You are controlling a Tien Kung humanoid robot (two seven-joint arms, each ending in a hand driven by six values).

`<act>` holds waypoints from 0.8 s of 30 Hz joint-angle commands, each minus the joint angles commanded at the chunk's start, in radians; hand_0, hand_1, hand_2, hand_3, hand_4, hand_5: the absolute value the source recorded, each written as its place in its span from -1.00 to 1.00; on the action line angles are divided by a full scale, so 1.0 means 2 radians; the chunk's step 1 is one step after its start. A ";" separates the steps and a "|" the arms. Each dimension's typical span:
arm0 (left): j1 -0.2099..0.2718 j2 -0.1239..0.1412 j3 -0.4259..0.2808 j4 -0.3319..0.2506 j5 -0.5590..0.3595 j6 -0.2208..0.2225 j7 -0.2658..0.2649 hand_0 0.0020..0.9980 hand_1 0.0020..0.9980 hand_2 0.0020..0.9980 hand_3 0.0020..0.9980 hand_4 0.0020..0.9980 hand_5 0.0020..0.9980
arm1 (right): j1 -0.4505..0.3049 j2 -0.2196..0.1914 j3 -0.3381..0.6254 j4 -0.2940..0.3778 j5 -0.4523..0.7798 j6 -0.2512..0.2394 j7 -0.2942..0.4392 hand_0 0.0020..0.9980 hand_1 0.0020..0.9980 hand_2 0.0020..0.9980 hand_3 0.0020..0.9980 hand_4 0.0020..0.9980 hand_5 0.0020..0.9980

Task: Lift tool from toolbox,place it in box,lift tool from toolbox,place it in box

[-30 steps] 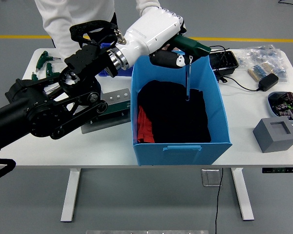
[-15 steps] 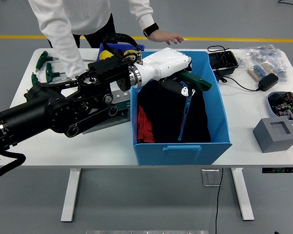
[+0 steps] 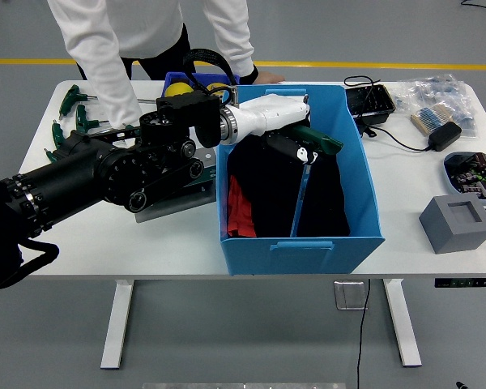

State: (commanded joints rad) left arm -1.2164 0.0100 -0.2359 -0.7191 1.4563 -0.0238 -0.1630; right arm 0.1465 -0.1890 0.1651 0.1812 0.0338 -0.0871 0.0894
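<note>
Head view: my left hand (image 3: 285,134) grips a green T-handled tool inside the blue box (image 3: 301,243), its shaft running down toward me.

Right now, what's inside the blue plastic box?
The blue plastic box holds black cloth, something red, and the left hand lowering a green-handled tool. Anything under the cloth is hidden.

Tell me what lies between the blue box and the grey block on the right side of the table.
In the head view, nothing lies between the blue box and the grey block: only bare white table. The black cable and adapter sit farther back.
</note>
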 joint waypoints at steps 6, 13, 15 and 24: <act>-0.006 -0.005 0.017 0.032 -0.041 -0.012 0.000 -0.43 -0.91 -0.87 -0.84 0.15 0.08 | 0.004 -0.001 0.009 0.001 -0.016 -0.001 -0.004 0.43 0.41 0.55 0.24 0.68 0.50; -0.002 -0.005 0.033 0.041 -0.060 -0.008 -0.002 -0.42 -0.91 -0.87 -0.84 0.14 0.08 | 0.006 -0.002 0.016 0.001 -0.028 -0.001 -0.006 0.43 0.41 0.54 0.24 0.68 0.50; -0.001 -0.005 0.037 0.039 -0.062 -0.005 -0.002 -0.42 -0.91 -0.87 -0.84 0.14 0.08 | 0.006 -0.002 0.017 0.002 -0.029 -0.001 -0.007 0.43 0.41 0.54 0.24 0.68 0.50; 0.002 -0.005 0.060 0.047 -0.054 0.019 -0.003 -0.34 -0.80 -0.76 -0.68 0.17 0.04 | 0.010 -0.004 0.024 0.002 -0.043 -0.001 -0.011 0.43 0.41 0.54 0.24 0.68 0.50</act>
State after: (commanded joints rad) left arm -1.2133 0.0000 -0.1167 -0.6244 1.3493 0.0148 -0.1693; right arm 0.1667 -0.1973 0.2127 0.1854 -0.0528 -0.0893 0.0683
